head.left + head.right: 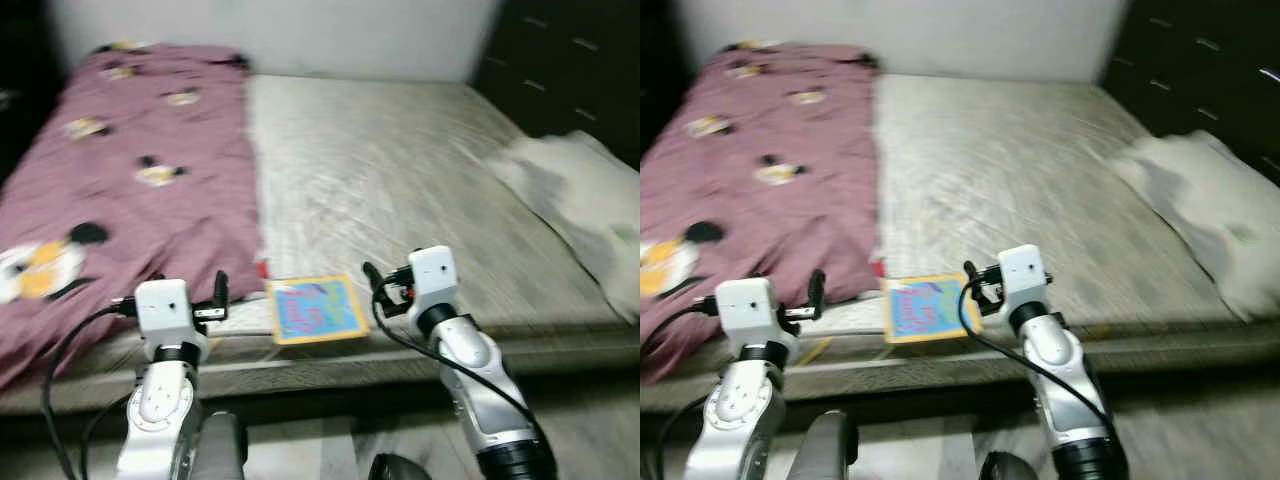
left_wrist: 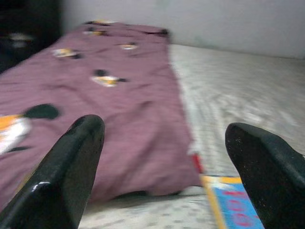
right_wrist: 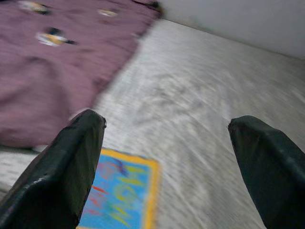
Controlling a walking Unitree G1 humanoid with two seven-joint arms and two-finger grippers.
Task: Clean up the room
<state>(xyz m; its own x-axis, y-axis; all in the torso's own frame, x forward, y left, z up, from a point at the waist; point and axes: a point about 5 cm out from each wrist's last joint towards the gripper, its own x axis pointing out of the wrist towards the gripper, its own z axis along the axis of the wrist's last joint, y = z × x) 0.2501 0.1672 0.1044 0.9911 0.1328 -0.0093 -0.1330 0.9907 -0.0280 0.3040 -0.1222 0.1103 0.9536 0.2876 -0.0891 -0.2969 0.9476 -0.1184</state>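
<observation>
From the left eye view, a thin blue book with a yellow border [image 1: 318,310] lies flat near the front edge of the bed [image 1: 400,180], just beside the hem of the maroon blanket [image 1: 130,190] and between the two raised arms. The left gripper [image 1: 221,295] and right gripper [image 1: 370,283] both hover over the mattress edge, one on each side of the book, touching nothing. A pale pillow [image 1: 580,200] sits at the bed's right side.

The right eye view shows the same layout (slightly blurred).

In the left wrist view the fingers [image 2: 66,176] stand wide apart and empty, the book's corner [image 2: 233,205] between them.

In the right wrist view the fingers [image 3: 71,171] are likewise spread wide, the book [image 3: 119,195] just ahead.

The book looks light, stiff and flat, probably slick-covered; lying flush on soft bedding, it seems best pinched at the edge nearest the robot.
</observation>
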